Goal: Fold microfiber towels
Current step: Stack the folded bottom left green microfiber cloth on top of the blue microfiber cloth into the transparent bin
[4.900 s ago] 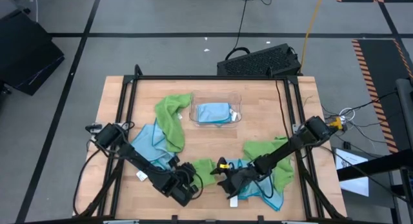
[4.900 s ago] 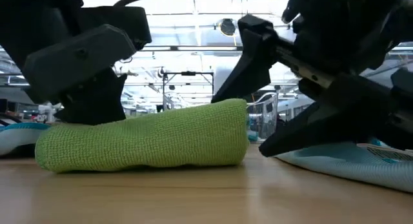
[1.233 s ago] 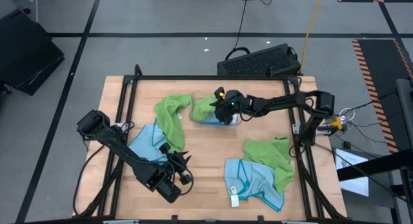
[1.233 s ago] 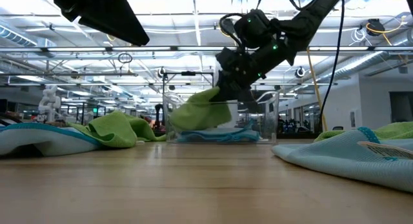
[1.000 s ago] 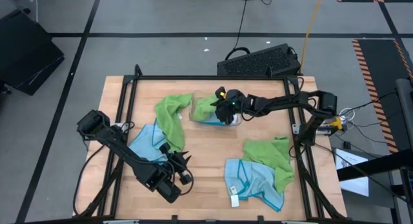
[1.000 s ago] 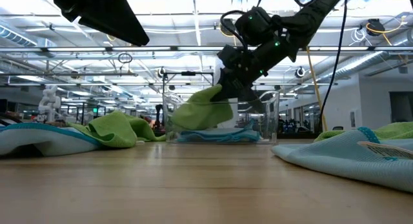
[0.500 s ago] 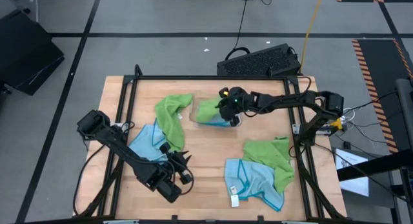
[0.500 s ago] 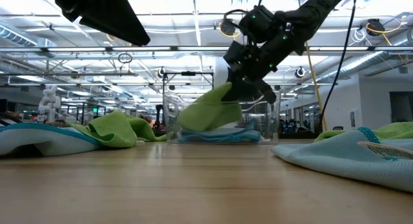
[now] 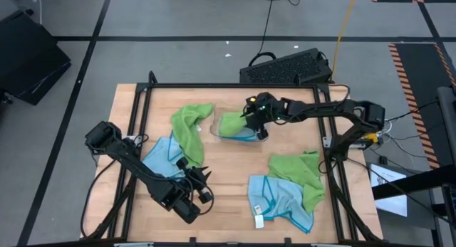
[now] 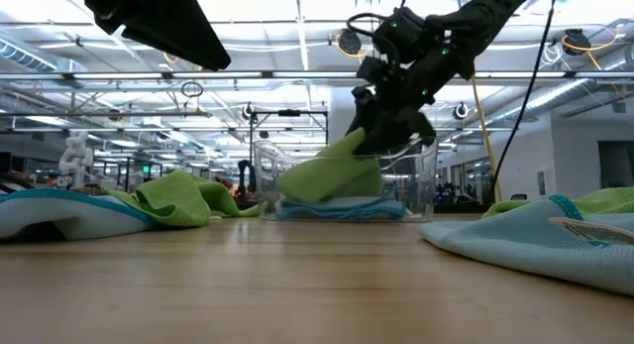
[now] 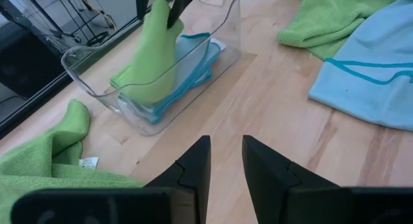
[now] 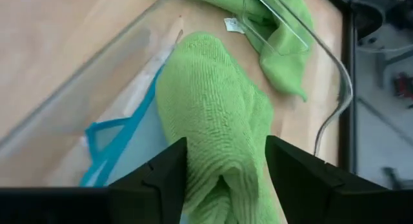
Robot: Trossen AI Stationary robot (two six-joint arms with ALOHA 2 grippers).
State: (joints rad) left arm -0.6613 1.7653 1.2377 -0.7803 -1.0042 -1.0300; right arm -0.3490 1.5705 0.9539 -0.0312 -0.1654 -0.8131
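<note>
Right gripper (image 9: 256, 117) at upper centre has just spread its fingers, letting the folded green towel (image 9: 231, 123) drop onto the blue towel (image 9: 247, 135) in the clear tray (image 10: 421, 175). One fold looks done. Left gripper (image 9: 201, 187) waits lower left, fingers slightly apart, holding nothing.

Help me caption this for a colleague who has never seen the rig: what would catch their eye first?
Probably the right gripper at the far middle of the table, fingers spread around a folded lime green towel standing in the clear tray on a folded light blue towel. Next, the loose green and blue towels heaped at the table's left and right. The left gripper waits near the front edge, holding nothing.
</note>
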